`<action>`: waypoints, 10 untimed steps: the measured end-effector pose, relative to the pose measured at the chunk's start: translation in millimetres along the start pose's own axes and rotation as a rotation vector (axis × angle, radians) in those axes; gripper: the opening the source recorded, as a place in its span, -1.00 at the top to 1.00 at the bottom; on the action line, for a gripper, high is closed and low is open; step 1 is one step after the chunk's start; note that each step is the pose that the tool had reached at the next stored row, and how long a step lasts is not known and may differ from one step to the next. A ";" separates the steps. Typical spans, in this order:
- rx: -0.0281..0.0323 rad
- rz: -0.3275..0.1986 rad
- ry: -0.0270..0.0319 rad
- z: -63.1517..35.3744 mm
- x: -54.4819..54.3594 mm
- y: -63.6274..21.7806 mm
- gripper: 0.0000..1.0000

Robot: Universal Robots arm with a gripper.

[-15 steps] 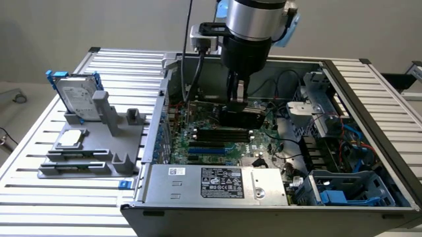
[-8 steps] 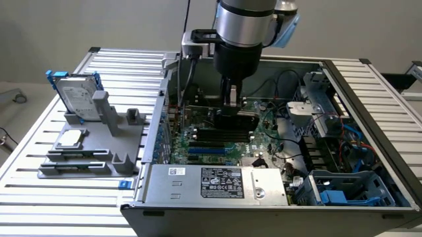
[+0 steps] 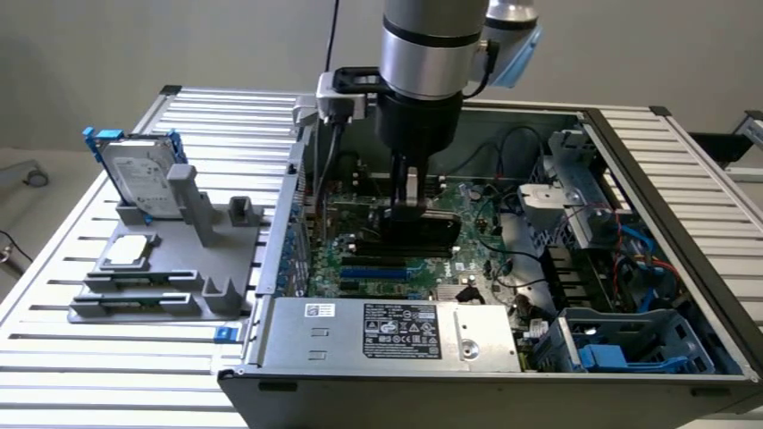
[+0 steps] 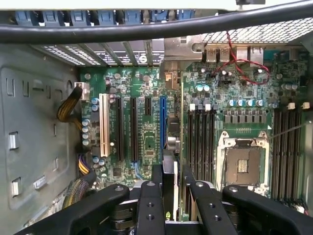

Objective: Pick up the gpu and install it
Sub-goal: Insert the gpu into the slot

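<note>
"Where's your claw right now?"

"My gripper (image 3: 410, 206) hangs inside the open dark metal computer case (image 3: 477, 402). My fingers pinch the top edge of the gpu (image 3: 417, 234) — a thin, black-faced card standing on edge over the green motherboard (image 3: 394, 268)."

"Seated in a slot?"

"Can't tell."

"And outside the case?"

"On the exterior view's left, a grey plastic fixture (image 3: 143, 308) sits on the slatted aluminium table (image 3: 71, 357). A silver hard drive with blue rails (image 3: 138, 174) stands upright in it — a small square silver chip (image 3: 129, 252) lies flat nearer the front."

"Inside, by the front wall?"

"A silver box-shaped power supply (image 3: 394, 332) with a black label."
</note>
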State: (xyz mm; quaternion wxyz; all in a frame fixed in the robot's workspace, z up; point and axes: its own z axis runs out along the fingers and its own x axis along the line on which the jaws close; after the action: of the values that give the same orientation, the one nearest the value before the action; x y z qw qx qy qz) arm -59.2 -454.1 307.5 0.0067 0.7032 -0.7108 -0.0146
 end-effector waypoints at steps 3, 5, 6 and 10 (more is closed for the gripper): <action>0.0002 -0.006 -0.0022 3.9 2.9 3.9 0.47; 0.0000 -0.011 -0.0022 5.7 4.7 5.4 0.47; 0.0001 -0.015 -0.0023 6.6 5.7 5.7 0.47; -0.0001 -0.024 -0.0021 7.4 6.5 6.0 0.47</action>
State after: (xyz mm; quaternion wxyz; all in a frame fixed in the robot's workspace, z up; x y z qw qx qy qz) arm -65.5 -460.4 300.2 0.0058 0.7116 -0.7024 -0.0154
